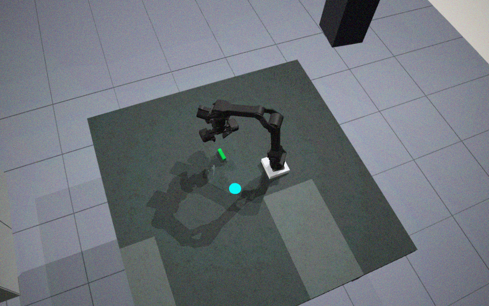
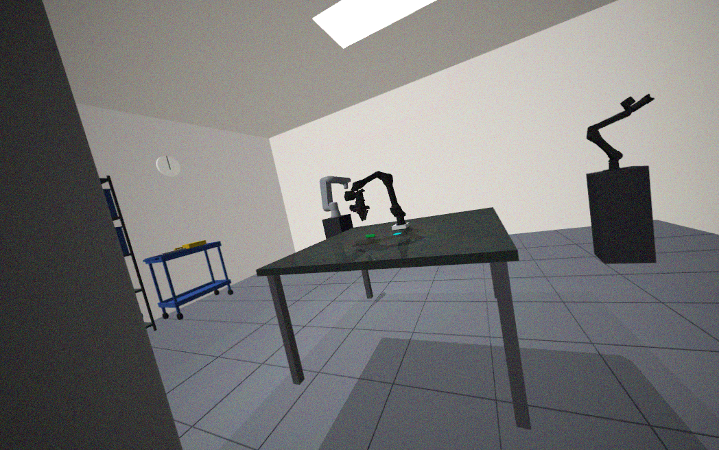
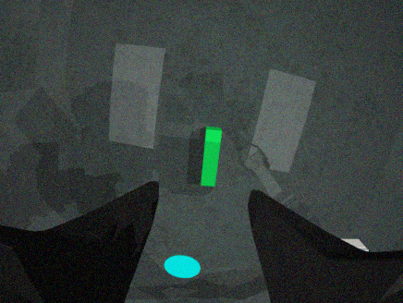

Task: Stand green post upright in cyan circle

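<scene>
Under all the rest, largest piece first: dark green table [image 1: 151, 115] [image 2: 456, 239] [image 3: 360, 194], square-topped, with bands of light and shadow across the surface.

Next in size, one black arm [image 1: 275, 135] [image 2: 391, 191], rooted toward the right in the top view, arched over to the left with its wrist bent downward.

Beneath the arm, one white base plate [image 1: 273, 174] [image 2: 401, 227] [image 3: 356, 243], right of both task pieces in the top view.

At the arm's end, one black gripper [image 1: 219, 138] [image 2: 363, 218] [image 3: 204, 193]: fingers partly open, a wide gap between them, nothing held. Position: raised above the tabletop, pointed down toward the post, no contact.

Smaller, one cyan circle [image 1: 234, 188] [image 2: 397, 233] [image 3: 182, 266]: flat on the table, unoccupied, nearer than the post in the top view and to its right.

Smallest, one green post [image 1: 221, 154] [image 2: 370, 236] [image 3: 211, 159]: short, square-sided, lying on its side, well apart from the circle. In the wrist view, just beyond the fingertips and roughly centred between them.

Progress: early, by all appearances; approach seemingly in hand. Done: gripper aimed near the post, fingers spread wide enough for its width. Outstanding: descent, grasp, lift, quarter turn to upright, carriage to the circle, setting down, release, withdrawal.
</scene>
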